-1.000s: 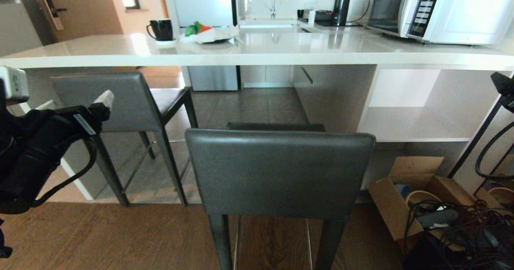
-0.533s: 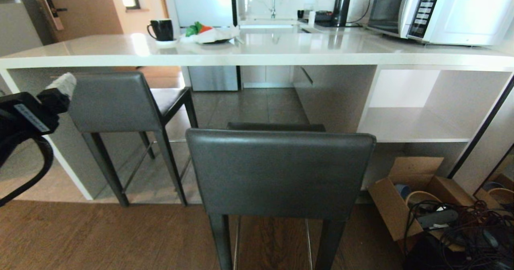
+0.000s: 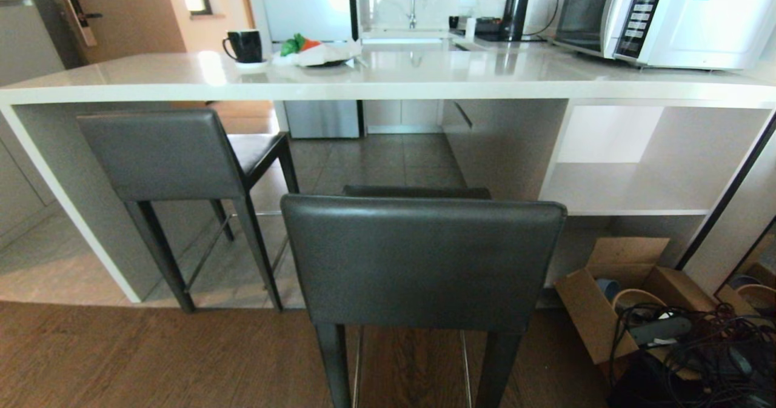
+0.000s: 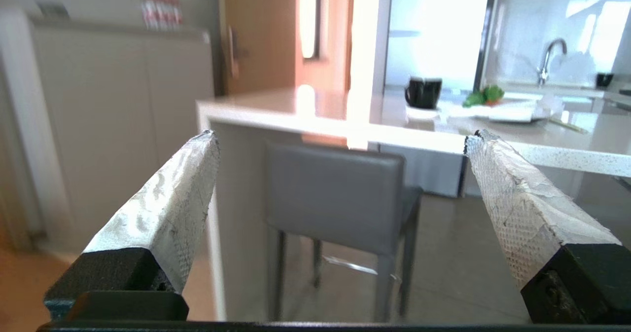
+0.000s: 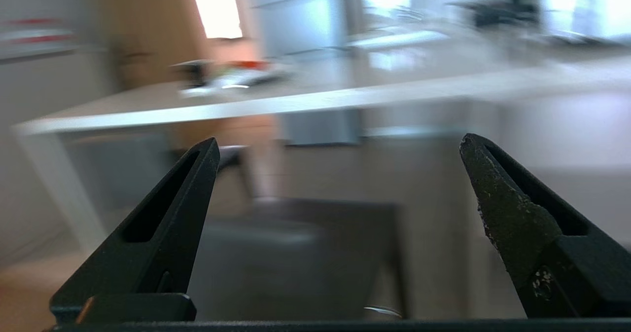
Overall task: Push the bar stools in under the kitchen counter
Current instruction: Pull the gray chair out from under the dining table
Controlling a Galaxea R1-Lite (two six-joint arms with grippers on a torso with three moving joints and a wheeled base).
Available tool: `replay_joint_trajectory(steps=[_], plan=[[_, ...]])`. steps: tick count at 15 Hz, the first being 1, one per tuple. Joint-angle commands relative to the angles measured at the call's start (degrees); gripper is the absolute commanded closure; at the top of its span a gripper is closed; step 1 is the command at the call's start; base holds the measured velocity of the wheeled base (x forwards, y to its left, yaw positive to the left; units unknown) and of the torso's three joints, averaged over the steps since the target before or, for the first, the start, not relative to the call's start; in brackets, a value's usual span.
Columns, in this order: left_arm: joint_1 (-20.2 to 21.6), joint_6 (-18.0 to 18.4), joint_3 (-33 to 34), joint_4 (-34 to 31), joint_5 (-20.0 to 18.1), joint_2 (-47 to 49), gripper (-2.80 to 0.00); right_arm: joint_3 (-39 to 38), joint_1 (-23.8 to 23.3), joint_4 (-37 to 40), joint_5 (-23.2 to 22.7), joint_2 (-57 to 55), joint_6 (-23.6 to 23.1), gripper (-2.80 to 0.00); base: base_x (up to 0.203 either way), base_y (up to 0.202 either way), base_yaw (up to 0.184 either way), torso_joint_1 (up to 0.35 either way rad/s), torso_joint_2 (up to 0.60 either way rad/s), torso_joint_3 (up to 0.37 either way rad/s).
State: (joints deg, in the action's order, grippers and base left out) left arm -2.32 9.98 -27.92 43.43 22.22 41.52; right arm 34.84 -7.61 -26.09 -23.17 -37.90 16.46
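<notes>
— So where are my hands?
— My left hand (image 4: 340, 139) gapes wide, empty; one stool (image 4: 340, 199) stands ahead of it, tucked under the table (image 4: 542, 147). My right hand (image 5: 340, 147) gapes too, the other stool (image 5: 305, 253) just ahead.

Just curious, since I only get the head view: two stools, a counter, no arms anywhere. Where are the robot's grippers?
Observer: The left gripper shows in its wrist view, wide open and empty.
Operator: Facing what?
Observer: The left stool, backrest toward it, with clear space between them.
Operator: And the other one?
Observer: The right gripper is open too and holds nothing, pointed at what looks like the nearer stool.
</notes>
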Motion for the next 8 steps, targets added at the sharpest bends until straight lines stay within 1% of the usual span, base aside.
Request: replay_joint_trajectory(steps=[1,2,4,6,7,8], plan=[[1.0,0.9,0.5,-5.0,-2.6,-11.1,-2.80,1.3,0.0,0.7,-4.6,6.1,1.1,-2.80,0.000,0.000,0.000,0.000,0.00,0.000],[1.0,1.0,1.3,-9.3,-4.6,-15.4,-2.80,2.6,0.0,2.0,-7.5,7.8,1.4,-2.80,0.000,0.000,0.000,0.000,0.00,0.000],[1.0,0.8,3.8,-18.3,-9.8,-23.6,-2.80,7.5,0.0,7.0,-13.2,10.4,1.7,-2.80,0.000,0.000,0.000,0.000,0.00,0.000],[1.4,0.2,7.6,-26.6,-16.9,-31.6,-2.80,9.8,0.0,9.9,-19.4,12.8,2.1,-2.80,0.000,0.000,0.000,0.000,0.00,0.000],[1.7,0.1,9.7,-30.1,-20.5,-35.7,-2.80,9.8,0.1,10.1,-21.3,14.1,3.3,-2.80,0.000,0.000,0.000,0.000,0.00,0.000],[1.9,0.2,13.0,-34.6,-23.6,-39.5,-2.80,9.9,0.1,10.3,-23.0,15.6,5.8,-2.80,0.000,0.000,0.000,0.000,0.00,0.000]])
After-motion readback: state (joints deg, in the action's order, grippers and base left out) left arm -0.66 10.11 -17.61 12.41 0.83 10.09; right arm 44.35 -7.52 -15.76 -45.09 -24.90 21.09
